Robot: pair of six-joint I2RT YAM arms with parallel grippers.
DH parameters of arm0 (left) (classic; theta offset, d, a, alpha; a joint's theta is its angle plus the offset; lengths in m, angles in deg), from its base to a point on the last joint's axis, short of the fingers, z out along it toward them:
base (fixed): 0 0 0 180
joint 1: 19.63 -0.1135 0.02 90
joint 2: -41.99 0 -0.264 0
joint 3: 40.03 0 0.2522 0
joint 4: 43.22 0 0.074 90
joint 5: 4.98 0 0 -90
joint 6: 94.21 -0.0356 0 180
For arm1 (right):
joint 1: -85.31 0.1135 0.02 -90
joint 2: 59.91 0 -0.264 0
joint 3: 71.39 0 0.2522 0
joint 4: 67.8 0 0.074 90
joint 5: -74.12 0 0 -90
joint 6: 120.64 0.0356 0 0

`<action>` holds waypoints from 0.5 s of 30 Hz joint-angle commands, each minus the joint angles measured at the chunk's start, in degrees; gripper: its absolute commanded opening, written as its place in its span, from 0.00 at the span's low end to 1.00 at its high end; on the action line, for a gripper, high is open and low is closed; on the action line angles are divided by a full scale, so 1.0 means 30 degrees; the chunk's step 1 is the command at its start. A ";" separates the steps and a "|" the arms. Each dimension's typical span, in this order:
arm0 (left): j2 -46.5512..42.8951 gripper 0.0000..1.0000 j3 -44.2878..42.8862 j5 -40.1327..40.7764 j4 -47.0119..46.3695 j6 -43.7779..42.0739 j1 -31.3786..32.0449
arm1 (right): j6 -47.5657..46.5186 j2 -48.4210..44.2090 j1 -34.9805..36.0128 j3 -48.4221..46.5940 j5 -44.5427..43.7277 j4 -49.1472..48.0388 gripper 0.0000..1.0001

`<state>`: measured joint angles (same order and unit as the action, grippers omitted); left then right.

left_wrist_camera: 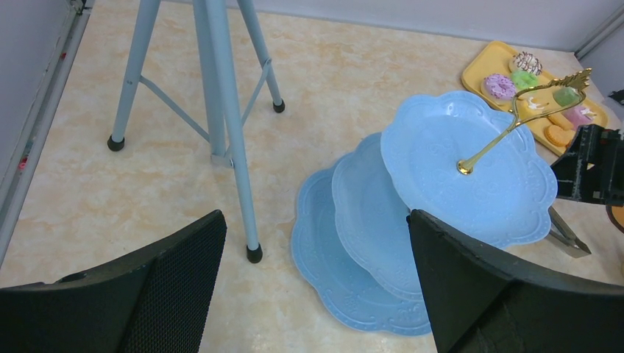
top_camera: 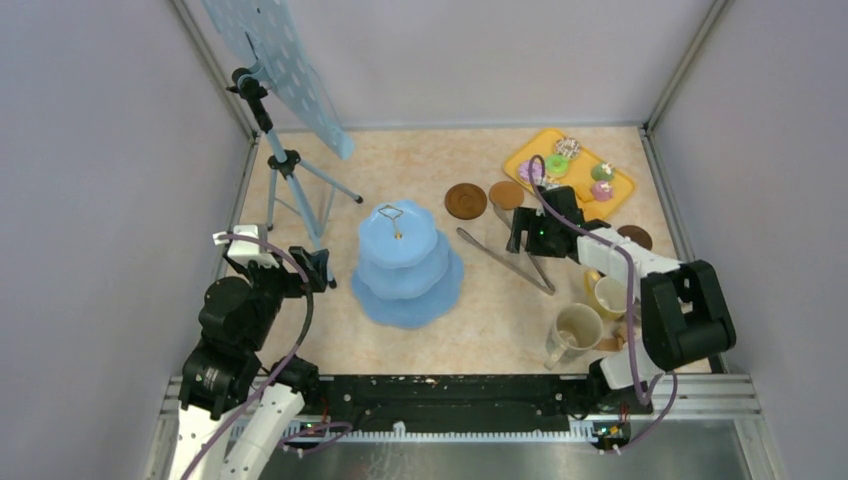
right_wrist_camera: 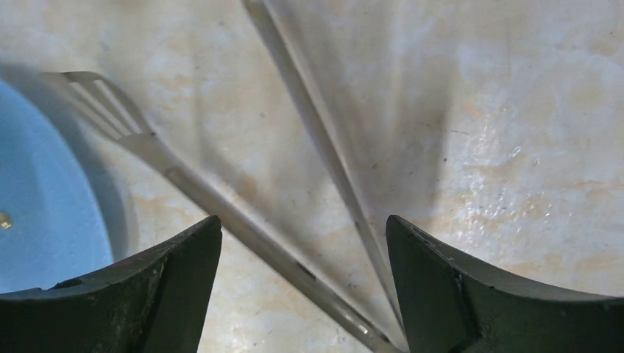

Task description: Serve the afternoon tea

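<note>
The afternoon tea treats lie on a yellow tray [top_camera: 622, 190] at the back right: a sprinkled donut [top_camera: 567, 148], a green donut [top_camera: 556, 165], cupcakes [top_camera: 602, 181] and orange biscuits [left_wrist_camera: 557, 133]. A big beige mug [top_camera: 576, 331] and a yellow mug [top_camera: 608, 296] stand near the right arm's base. Brown coasters [top_camera: 465, 200] lie left of the tray. My right gripper [top_camera: 527, 243] [right_wrist_camera: 303, 228] hangs open low over the metal tongs [right_wrist_camera: 243, 228], its fingers either side of both tong arms. My left gripper [left_wrist_camera: 316, 215] is open and empty, left of the blue three-tier stand [top_camera: 407, 262].
A light-blue tripod [top_camera: 285, 165] carrying a perforated blue board stands at the back left, its feet close to the tiered stand [left_wrist_camera: 412, 220]. Another coaster [top_camera: 634, 236] lies by the right wall. Grey walls close in three sides.
</note>
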<state>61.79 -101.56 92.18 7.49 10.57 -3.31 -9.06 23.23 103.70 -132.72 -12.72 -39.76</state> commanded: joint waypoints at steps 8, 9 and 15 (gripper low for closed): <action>0.0307 0.99 0.0058 -0.0126 -0.0508 -0.0065 -0.0194 | 0.0246 0.0950 0.0360 -0.0374 0.1707 0.0084 0.78; 0.0323 0.99 0.0068 -0.0152 -0.0510 -0.0091 -0.0195 | 0.0521 0.0715 0.0459 -0.0139 0.1870 0.0078 0.78; 0.0484 0.99 0.0068 -0.0174 -0.0523 -0.0095 -0.0223 | 0.2331 -0.0431 0.1430 0.1386 0.2412 -0.1173 0.78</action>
<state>62.38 -101.56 92.09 7.51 10.59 -3.55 -6.17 25.15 105.97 -130.51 -7.52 -39.54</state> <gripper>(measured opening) 0.987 0.781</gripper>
